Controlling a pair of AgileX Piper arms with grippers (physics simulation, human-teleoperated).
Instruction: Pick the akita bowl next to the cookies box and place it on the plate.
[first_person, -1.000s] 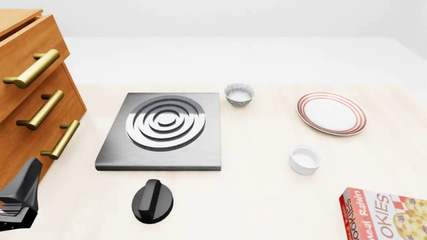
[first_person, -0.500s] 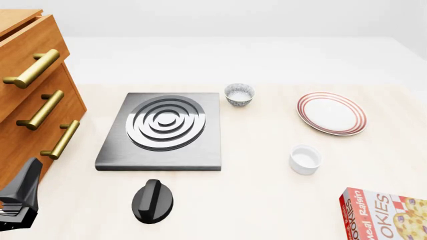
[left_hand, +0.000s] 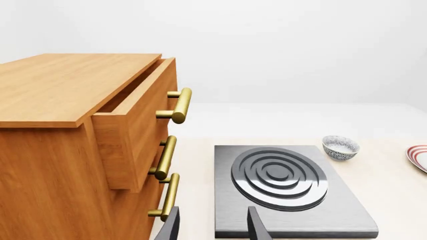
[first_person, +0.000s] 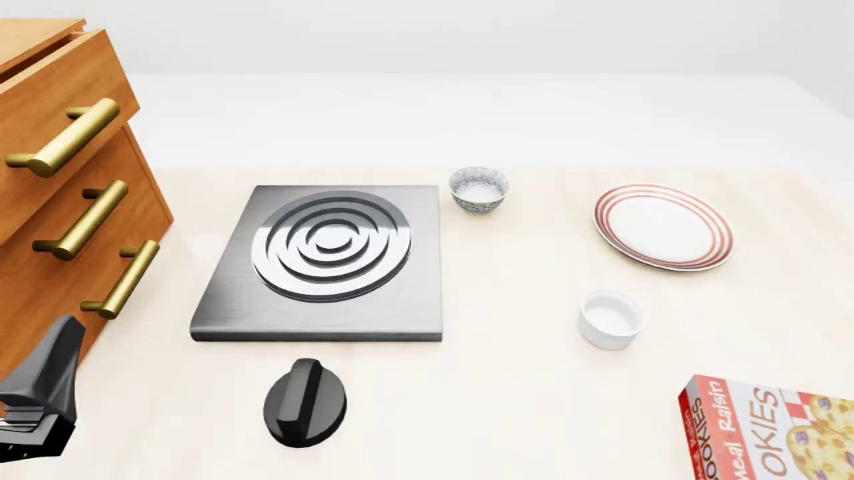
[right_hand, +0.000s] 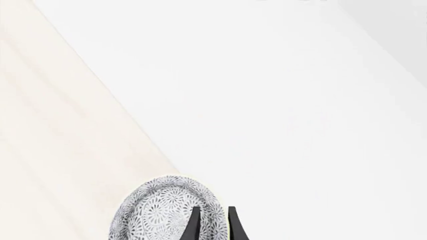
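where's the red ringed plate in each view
Front view: the plate lies right of centre, beyond the white cup.
Left wrist view: only a sliver of it shows at the picture's edge, past the small patterned bowl.
Right wrist view: not in it.
Shared landmark: the grey hob with that bowl at its far corner.

Wooden drawers (first_person: 60, 180) with brass-like handles (first_person: 63, 137); brushed-metal hob (first_person: 327, 262); matt table (first_person: 534, 390).
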